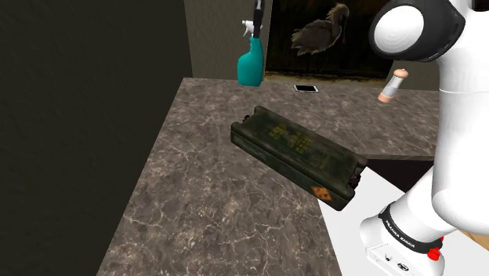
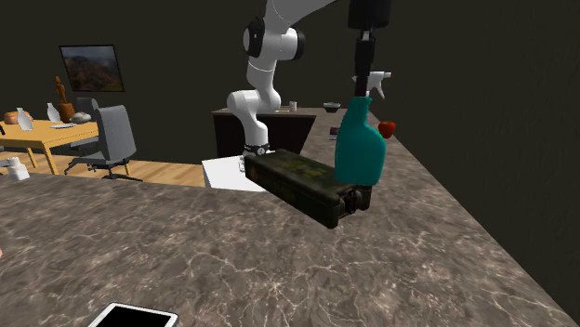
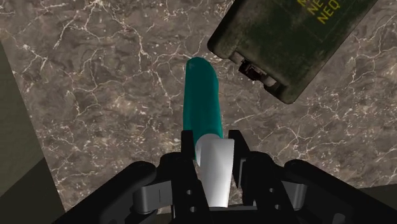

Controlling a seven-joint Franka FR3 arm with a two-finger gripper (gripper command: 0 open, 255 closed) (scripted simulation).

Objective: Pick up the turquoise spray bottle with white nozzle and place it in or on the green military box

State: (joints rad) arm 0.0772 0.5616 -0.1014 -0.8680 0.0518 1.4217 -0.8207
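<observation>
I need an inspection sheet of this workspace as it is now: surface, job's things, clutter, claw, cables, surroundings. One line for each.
Surface: marbled brown countertop.
Job's things: turquoise spray bottle hangs upright from the claw, beside the latch end of the green box; the box lies closed on the countertop.
Clutter: phone, small pale cylinder, small red object.
Claw: claw shut on the bottle's top, at its white nozzle.
Cables: nothing seen.
Surroundings: dark walls, bird picture, wooden table, grey chair.
</observation>
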